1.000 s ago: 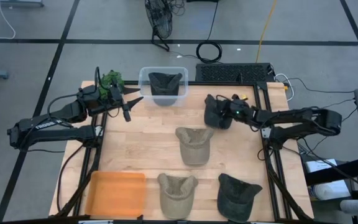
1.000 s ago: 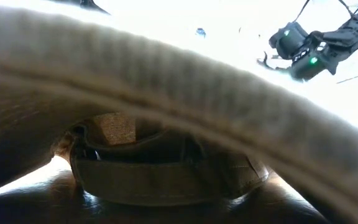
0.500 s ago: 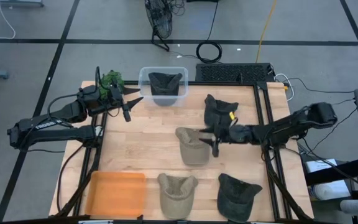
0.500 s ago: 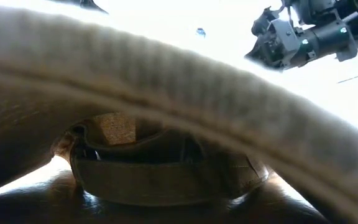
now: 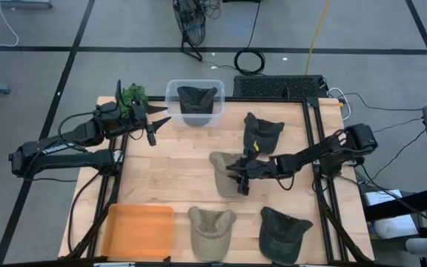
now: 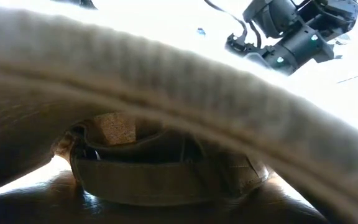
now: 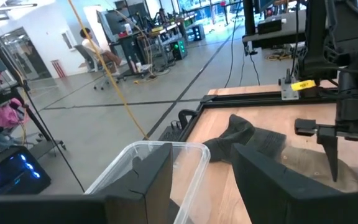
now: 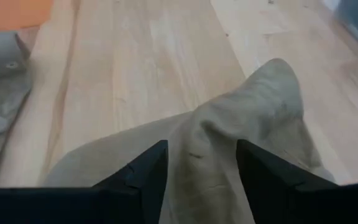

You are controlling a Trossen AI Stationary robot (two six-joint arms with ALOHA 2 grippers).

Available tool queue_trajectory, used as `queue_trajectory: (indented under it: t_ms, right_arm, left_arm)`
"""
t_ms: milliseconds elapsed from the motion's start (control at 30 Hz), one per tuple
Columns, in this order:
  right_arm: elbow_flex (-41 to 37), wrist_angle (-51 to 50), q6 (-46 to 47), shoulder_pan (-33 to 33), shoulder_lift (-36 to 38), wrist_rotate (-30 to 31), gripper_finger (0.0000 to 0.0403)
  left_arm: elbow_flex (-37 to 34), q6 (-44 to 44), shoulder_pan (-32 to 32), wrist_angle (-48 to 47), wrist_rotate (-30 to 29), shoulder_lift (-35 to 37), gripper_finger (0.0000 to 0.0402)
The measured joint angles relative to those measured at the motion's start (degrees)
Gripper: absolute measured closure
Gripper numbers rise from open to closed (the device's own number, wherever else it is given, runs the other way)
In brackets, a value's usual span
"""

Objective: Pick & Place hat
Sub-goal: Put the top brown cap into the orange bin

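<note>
A tan hat point(image 5: 228, 172) lies in the middle of the table, its crown point(image 8: 266, 93) bulging up. My right gripper point(image 5: 238, 178) point(image 8: 197, 180) reaches in from the right and stands open over it, one finger on each side of the crown. A dark hat point(image 5: 262, 131) point(image 7: 247, 140) lies flat at the far right. Another dark hat point(image 5: 197, 97) sits in the clear bin point(image 5: 170, 96) point(image 7: 160, 158). My left gripper point(image 5: 154, 123) point(image 7: 204, 186) hangs open and holds nothing, beside the bin at the far left. My right gripper comes slanting down from the table's right at the tan hat's crown point(image 8: 229, 137), with its open fingers point(image 8: 142, 177) astride the cloth. Whether the fingers touch the hat I cannot tell.
A tan hat point(image 5: 211, 231) and a dark hat point(image 5: 282, 233) lie along the near edge. An orange tray point(image 5: 138, 230) sits at the near left. A green object point(image 5: 133, 95) is behind the left gripper. A tan hat point(image 6: 166, 93) close to the lens fills the low view.
My right gripper has left the dark hat at the far right. It has swung toward the table's left and near side, tipping downward, and now stands over the middle tan hat. The dark hat stays lying on the table.
</note>
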State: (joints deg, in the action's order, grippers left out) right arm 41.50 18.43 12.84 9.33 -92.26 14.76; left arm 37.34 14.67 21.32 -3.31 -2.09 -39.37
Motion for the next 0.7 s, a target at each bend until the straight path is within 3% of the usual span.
queue_trajectory:
  t_ms: [400, 700]
  right_arm:
    - [-0.02, -6.53, 2.74, -0.33, 1.74, -4.52, 0.0293]
    - [-0.09, -2.38, -1.71, -0.32, 1.70, -7.39, 0.0395]
  left_arm:
    - [0.00, 0.18, 0.00, 0.07, 0.00, 0.02, 0.0227]
    - [0.00, 0.74, -0.02, 0.05, -0.42, 0.00, 0.0227]
